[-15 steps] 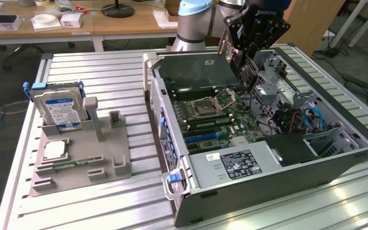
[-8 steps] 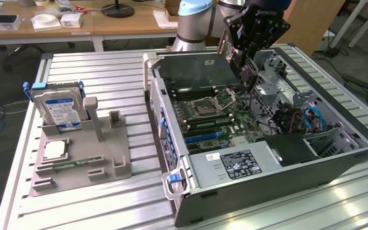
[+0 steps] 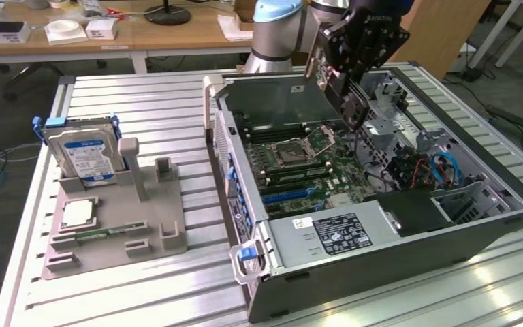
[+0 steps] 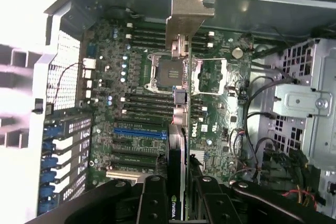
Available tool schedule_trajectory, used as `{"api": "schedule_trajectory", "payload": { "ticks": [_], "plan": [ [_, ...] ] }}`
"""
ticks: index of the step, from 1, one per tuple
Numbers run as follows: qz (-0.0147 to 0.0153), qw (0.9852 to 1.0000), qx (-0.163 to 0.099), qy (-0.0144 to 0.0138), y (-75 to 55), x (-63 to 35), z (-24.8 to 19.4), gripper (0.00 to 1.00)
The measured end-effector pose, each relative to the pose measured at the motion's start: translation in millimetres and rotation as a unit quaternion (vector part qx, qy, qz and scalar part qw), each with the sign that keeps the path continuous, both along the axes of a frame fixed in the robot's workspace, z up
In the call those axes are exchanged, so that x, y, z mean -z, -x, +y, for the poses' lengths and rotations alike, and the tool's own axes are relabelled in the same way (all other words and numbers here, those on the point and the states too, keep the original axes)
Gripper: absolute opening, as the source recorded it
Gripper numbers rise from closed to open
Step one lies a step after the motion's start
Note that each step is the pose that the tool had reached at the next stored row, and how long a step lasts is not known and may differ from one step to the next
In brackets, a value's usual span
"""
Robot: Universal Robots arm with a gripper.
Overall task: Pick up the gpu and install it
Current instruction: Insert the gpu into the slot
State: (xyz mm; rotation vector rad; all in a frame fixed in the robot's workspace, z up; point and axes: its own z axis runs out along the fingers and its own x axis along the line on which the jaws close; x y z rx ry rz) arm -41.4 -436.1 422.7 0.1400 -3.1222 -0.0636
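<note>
In the exterior view, the black two-fingered claw (image 3: 345, 78) hangs over the open dark-grey metal computer case (image 3: 479, 228). It is clamped on the gpu (image 3: 353, 102), a thin dark circuit card held on edge above the green motherboard (image 3: 307, 170). So the pick-up is done. The card looks clear of the board, not yet seated. On the exterior view's left, the grey plastic holder tray (image 3: 116, 238) holds the silver hard drive (image 3: 84, 153) and the small square processor chip (image 3: 78, 212). In the wrist view, the claw (image 4: 181, 195) grips the card (image 4: 179, 129) from both sides, the silvery bracket (image 4: 188, 14) at the far end. The long blue slot (image 4: 139, 133) stands empty, so the install remains.
</note>
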Motion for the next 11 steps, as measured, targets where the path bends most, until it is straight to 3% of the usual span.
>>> {"api": "schedule_trajectory", "payload": {
  "ticks": [2, 5, 9, 11],
  "plan": [
    [0.0, 0.9999, -0.014, -0.0004, 0.0, 0.5, 0.0, 0.26],
    [-0.0001, 0.9998, -0.019, -0.0042, 0.3, 0.8, -0.1, 0.26],
    [-0.0001, 0.9996, -0.025, -0.0135, 0.4, 1.2, -0.1, 0.26],
    [0.0002, 0.9995, -0.029, -0.0137, 0.4, 1.3, -0.1, 0.26]
  ]
}}
